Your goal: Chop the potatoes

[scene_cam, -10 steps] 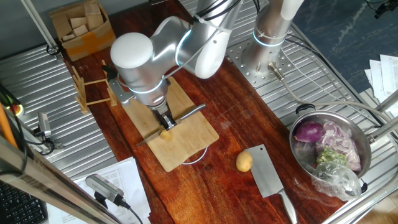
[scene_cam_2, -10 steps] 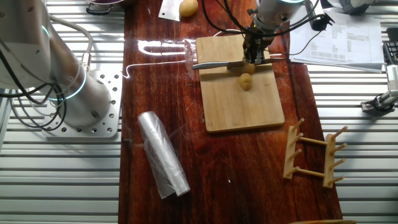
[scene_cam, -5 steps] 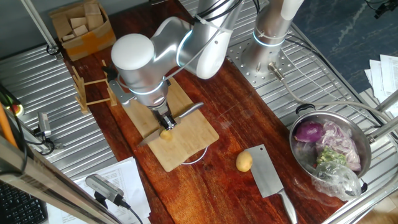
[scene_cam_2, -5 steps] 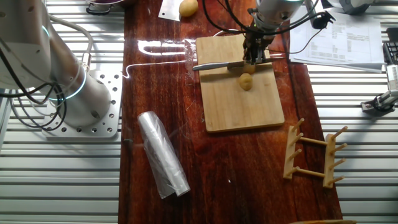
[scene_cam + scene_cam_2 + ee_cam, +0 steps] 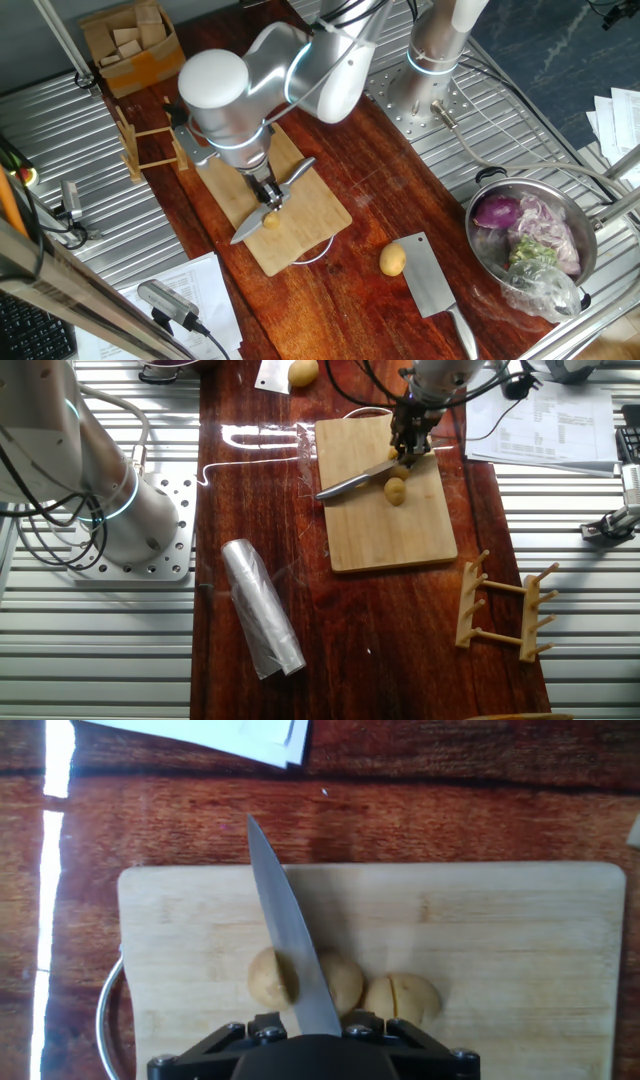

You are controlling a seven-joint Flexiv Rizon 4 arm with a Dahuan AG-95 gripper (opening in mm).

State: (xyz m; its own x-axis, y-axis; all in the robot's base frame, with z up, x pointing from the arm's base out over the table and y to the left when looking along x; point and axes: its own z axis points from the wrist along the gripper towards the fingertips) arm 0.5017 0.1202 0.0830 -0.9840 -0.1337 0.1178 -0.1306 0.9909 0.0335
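Two smooth cut potatoes [image 5: 300,980], tapered steel knife [image 5: 285,935]

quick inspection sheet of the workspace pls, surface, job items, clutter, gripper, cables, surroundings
surface: dark wooden table with a bamboo cutting board on it
job's things: small potatoes on the board, the knife blade lying across them; the right one shows a cut line
clutter: cleaver, larger potato, plastic roll, wooden rack, steel bowl of purple onion and scraps
grippers: gripper partly open at the knife
cables: black cables run along the arm
surroundings: papers, cardboard box of wooden blocks
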